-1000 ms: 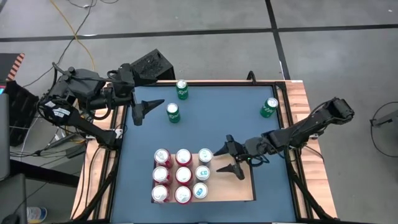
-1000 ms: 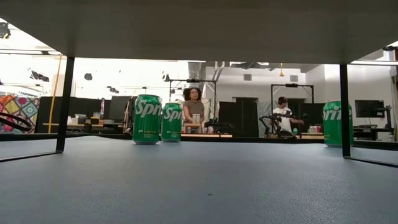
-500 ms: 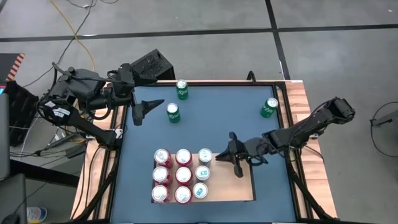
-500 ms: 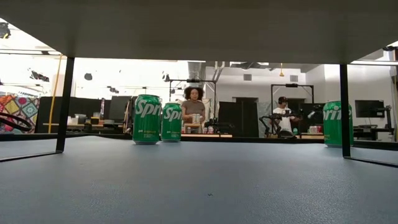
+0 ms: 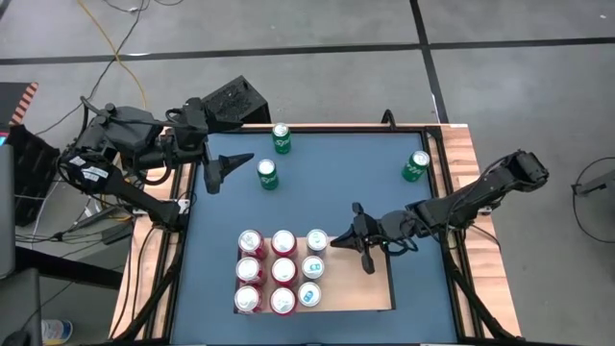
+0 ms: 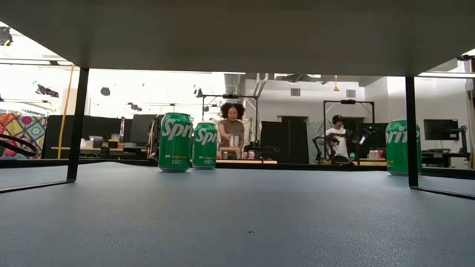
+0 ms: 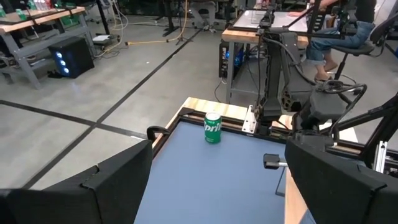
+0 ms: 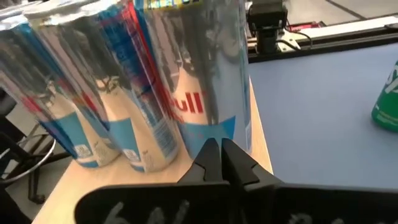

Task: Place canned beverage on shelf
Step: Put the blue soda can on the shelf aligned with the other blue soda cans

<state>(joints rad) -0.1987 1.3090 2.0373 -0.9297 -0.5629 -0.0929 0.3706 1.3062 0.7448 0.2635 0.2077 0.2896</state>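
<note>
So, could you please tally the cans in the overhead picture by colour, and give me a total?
Green Sprite cans on the blue table mat: 3
Red-topped cans on the pale wooden shelf board: 6
Silver-and-blue slim cans on that board: 3
Total: 12

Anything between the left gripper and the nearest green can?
No. In the high view, only bare blue mat separates the left gripper from the nearest green can.

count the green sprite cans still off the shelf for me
3, all standing on the blue table top, none on the shelf: one at the far edge, one just nearer, by the left arm's open fingers, and one at the far right corner.
</note>
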